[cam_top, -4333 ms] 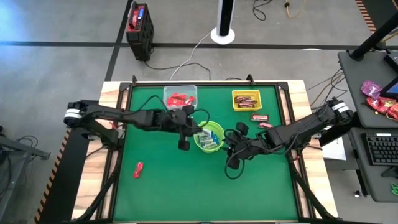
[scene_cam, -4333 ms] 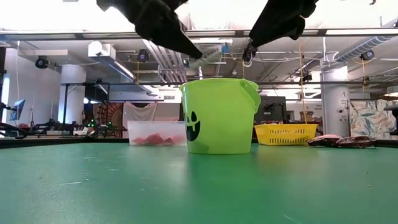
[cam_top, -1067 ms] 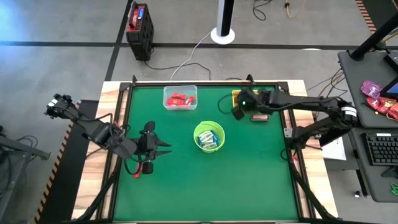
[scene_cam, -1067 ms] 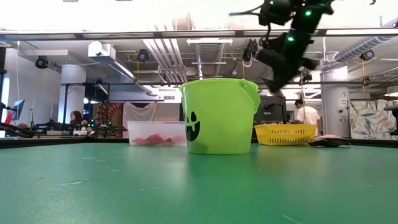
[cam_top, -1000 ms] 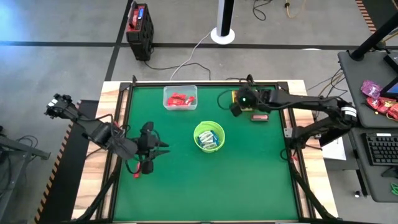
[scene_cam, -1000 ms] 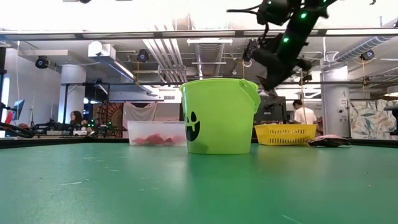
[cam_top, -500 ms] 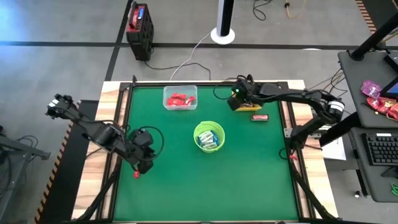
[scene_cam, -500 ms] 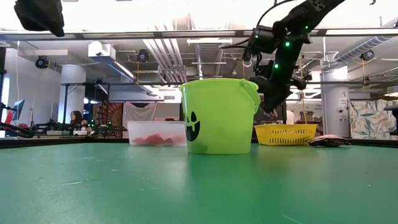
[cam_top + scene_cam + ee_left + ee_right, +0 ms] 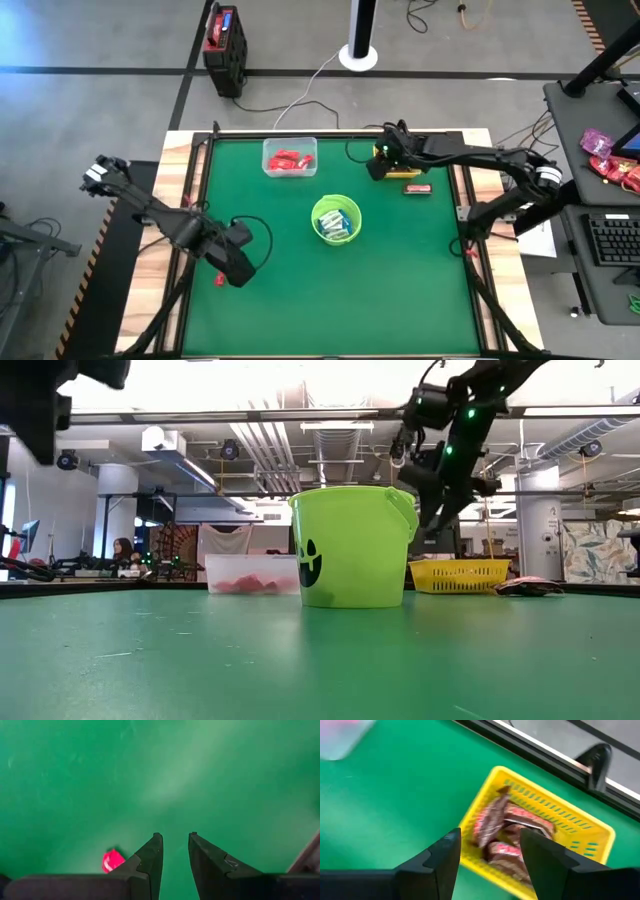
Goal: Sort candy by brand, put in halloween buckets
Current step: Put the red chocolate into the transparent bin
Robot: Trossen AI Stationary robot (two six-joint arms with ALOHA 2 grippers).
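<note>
Three buckets (image 9: 337, 220); two loose candies: one red (image 9: 220, 279), one brown (image 9: 418, 188).

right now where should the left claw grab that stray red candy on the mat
Across its short middle, coming straight down. The red candy lies flat and alone on the green mat, nothing crowding it, and the left claw already hangs open beside it. Its exact long axis is hard to read from here.

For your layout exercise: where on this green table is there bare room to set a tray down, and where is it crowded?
The near-right stretch of the green mat, in front of the lime-green bucket, is bare. The far edge is crowded: clear box, yellow basket under the right claw, a loose brown bar. The left claw and a red candy occupy the near-left.
</note>
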